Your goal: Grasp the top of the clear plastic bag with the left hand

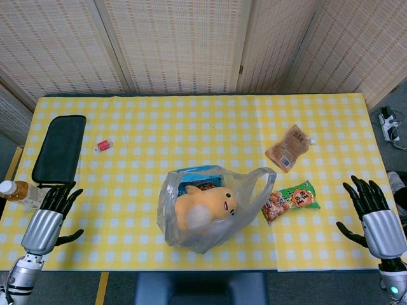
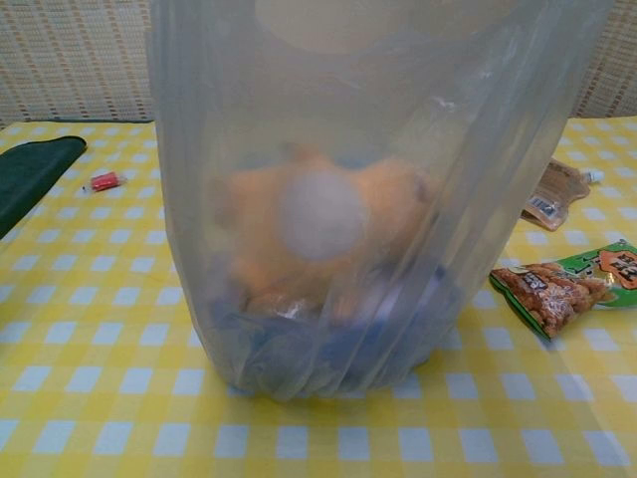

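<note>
Head view looks straight down on a table spread with a yellow-and-white checked cloth (image 1: 159,140), and the clear plastic bag (image 1: 206,213) sits near the middle of its near edge, slumped a little with its handles flopping out to the right. Inside it lies a yellow plush toy (image 1: 206,208) with a pale round patch, and behind that a blue packet (image 1: 198,175) pokes up at the far side of the bag. The left hand (image 1: 48,219) hovers at the near left corner, well apart from the bag, fingers spread wide and holding nothing; just beside its fingertips a bottle (image 1: 16,190) of amber drink stands at the table's left edge. The right hand (image 1: 375,213) hangs at the near right corner, fingers likewise fanned apart and empty. A black pouch (image 1: 60,147) lies on the far left, with a small red-and-white wrapper (image 1: 103,145) near it. To the right of the bag a green snack packet (image 1: 291,200) lies close to the handles, and farther back a brown sachet (image 1: 288,147) rests at an angle. From the chest view the bag fills most of the frame, its film cloudy, the plush a blurred orange shape behind it; neither hand shows there.
</note>
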`<act>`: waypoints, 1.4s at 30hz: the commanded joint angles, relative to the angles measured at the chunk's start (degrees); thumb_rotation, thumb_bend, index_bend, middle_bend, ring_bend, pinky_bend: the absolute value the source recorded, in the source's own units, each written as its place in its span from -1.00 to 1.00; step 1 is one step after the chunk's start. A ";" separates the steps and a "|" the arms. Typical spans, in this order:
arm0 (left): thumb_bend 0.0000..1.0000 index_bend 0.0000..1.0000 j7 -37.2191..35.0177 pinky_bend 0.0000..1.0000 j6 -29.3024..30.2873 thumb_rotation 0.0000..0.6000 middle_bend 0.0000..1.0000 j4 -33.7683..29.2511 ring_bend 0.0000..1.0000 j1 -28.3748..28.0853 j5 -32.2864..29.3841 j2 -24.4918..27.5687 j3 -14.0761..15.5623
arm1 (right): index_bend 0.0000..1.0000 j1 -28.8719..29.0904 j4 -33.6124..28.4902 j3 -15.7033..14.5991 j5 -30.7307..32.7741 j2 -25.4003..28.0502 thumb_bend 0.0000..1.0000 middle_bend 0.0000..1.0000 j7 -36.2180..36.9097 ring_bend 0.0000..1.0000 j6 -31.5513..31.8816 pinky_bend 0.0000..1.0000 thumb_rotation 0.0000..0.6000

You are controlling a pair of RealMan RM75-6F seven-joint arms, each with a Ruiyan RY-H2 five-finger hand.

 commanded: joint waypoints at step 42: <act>-0.78 -0.86 -102.98 -0.77 10.48 1.00 -0.85 -2.87 -0.97 -23.09 25.89 21.74 9.87 | -1.00 0.56 -1.13 -2.37 -3.63 1.79 -0.52 -1.00 5.29 -1.00 -0.33 -1.00 1.00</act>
